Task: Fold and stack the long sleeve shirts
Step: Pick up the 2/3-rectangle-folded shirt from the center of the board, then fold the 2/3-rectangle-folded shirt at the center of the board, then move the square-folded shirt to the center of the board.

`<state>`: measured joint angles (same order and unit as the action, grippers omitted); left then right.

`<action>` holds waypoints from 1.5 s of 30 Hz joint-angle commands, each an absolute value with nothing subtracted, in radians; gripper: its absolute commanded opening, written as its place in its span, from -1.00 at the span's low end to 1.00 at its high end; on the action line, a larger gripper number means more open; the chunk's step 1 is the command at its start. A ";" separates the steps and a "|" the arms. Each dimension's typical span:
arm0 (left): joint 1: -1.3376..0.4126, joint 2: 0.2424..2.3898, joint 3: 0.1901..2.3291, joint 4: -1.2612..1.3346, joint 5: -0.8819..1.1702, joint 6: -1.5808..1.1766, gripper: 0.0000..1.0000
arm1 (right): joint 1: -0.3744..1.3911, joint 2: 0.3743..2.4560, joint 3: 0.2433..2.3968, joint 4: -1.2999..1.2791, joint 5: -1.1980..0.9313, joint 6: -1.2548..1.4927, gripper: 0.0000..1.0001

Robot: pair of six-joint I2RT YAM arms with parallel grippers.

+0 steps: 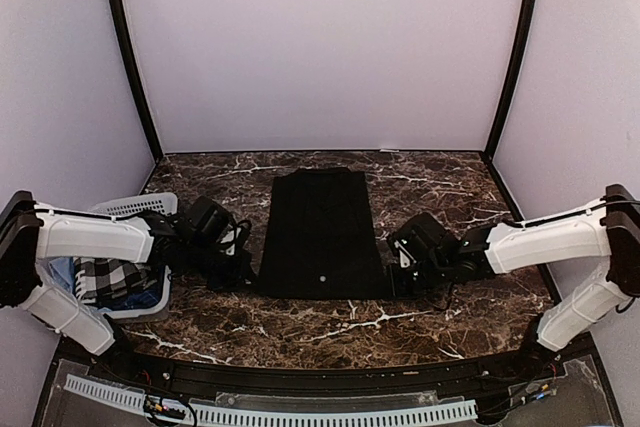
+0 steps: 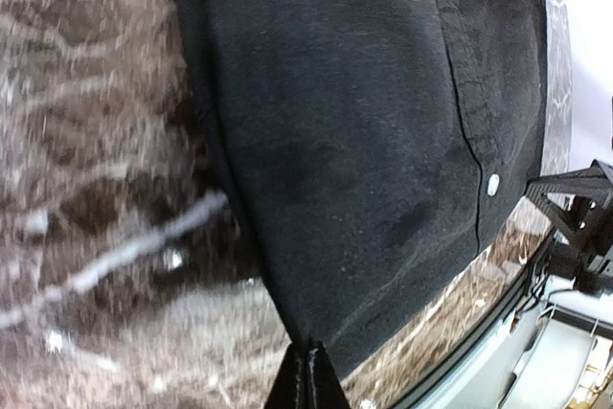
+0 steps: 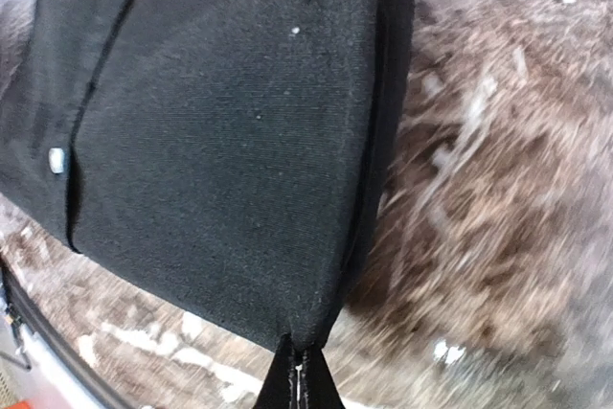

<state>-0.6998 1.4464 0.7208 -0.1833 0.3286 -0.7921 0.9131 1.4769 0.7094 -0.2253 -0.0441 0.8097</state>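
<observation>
Long sleeve shirt (image 1: 320,232), plain black, lying flat on the brown marbled table (image 1: 300,332) as a narrow rectangle, its near edge spanning the gap between the two sets of jaws. Outboard of the left jaws, under and behind that arm, a white slatted basket (image 1: 135,205) holds a black-and-white checked cloth (image 1: 105,277) and a blue cloth (image 1: 62,272). Both arms reach inward from the sides, forearms low and nearly level over the table. Left gripper (image 1: 250,282): jaws together, pinching the shirt's near left corner. Right gripper (image 1: 393,282): jaws together, pinching its near right corner. A small pale button (image 1: 322,278) sits midway between the two sets of jaws, just beyond the near edge. The shirt's long axis runs straight away from the jaws toward the back wall, with its far end well beyond both.
</observation>
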 commanded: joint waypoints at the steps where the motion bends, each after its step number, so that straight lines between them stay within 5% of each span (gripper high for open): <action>1: -0.716 1.322 0.667 -0.323 0.276 -0.806 -1.00 | 0.966 1.388 0.695 -0.307 0.019 0.885 -1.00; 11: -0.745 1.230 0.639 -0.370 0.299 -0.788 -1.00 | 1.050 1.376 0.740 -0.357 0.054 0.899 -1.00; 20: -0.746 1.228 0.936 -0.548 0.244 -0.660 -1.00 | 1.005 1.353 1.011 -0.476 0.129 0.793 -1.00; 30: -0.449 1.779 1.322 -0.346 0.352 -0.588 -1.00 | 0.674 1.790 1.377 -0.267 0.010 0.658 -1.00; 39: -0.413 2.196 1.603 -0.230 0.353 -0.638 -1.00 | 0.554 2.278 1.695 -0.265 -0.102 0.653 -1.00; 45: -0.473 2.121 1.462 -0.170 0.360 -0.673 -1.00 | 0.568 2.187 1.469 -0.175 -0.116 0.696 -1.00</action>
